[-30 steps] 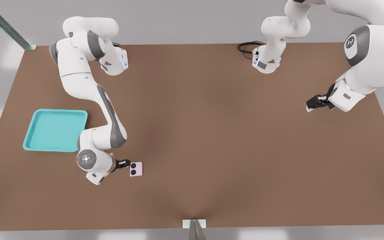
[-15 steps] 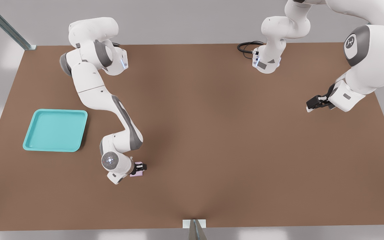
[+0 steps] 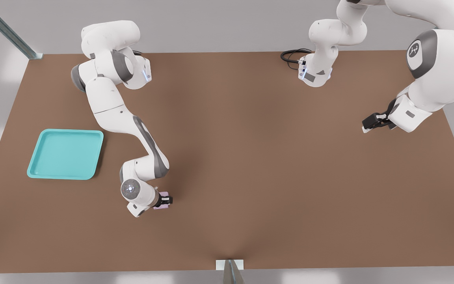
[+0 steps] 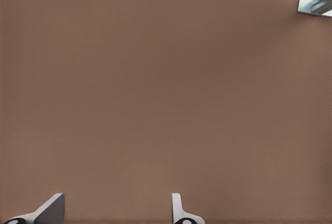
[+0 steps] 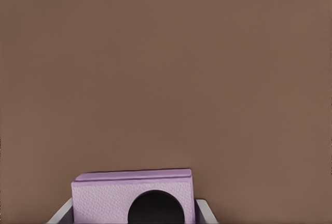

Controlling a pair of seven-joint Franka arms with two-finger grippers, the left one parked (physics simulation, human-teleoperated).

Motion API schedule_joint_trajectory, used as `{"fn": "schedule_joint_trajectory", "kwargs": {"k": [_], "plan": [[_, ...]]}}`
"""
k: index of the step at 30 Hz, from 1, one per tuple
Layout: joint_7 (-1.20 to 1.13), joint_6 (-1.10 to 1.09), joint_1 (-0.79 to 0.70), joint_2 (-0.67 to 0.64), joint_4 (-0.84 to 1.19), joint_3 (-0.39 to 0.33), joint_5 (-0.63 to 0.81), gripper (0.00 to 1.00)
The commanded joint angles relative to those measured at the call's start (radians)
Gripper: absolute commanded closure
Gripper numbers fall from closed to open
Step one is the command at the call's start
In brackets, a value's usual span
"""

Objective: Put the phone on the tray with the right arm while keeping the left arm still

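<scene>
The lilac phone (image 3: 166, 201) lies on the brown table near the front edge, mostly covered by my gripper (image 3: 165, 200). In the right wrist view, the phone (image 5: 109, 198) fills the space between the two fingers (image 5: 61, 212), which press against its two sides, and one black lens faces the camera. The gripper is shut on the phone, which rests on the table. The turquoise tray (image 3: 66, 154) sits with nothing in it toward the front view's left, well apart from the gripper.
The working arm's base (image 3: 134, 73) stands at the back edge toward the front view's left. A black cable (image 3: 292, 55) loops at the back edge. A small white bracket (image 3: 229, 264) sticks up at the table's front edge.
My gripper moved from beside the phone to over it, and its fingers now flank the phone. In the last half second it barely shifted. The tray stayed put.
</scene>
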Motion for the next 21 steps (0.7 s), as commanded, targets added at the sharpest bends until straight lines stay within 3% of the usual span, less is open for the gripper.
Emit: {"fn": "schedule_joint_trajectory", "kwargs": {"k": [1, 8, 16, 21], "plan": [[0.063, 0.007, 0.000, -0.003, 0.001, 0.000, -0.009, 0.25], [0.040, -0.015, -0.008, -0.044, -0.011, 0.000, -0.009, 0.25], [-0.075, -0.006, -0.146, -0.392, -0.394, 0.000, -0.062, 0.25], [-0.342, -0.006, -0.367, -0.571, -0.600, 0.029, -0.062, 0.25]]}}
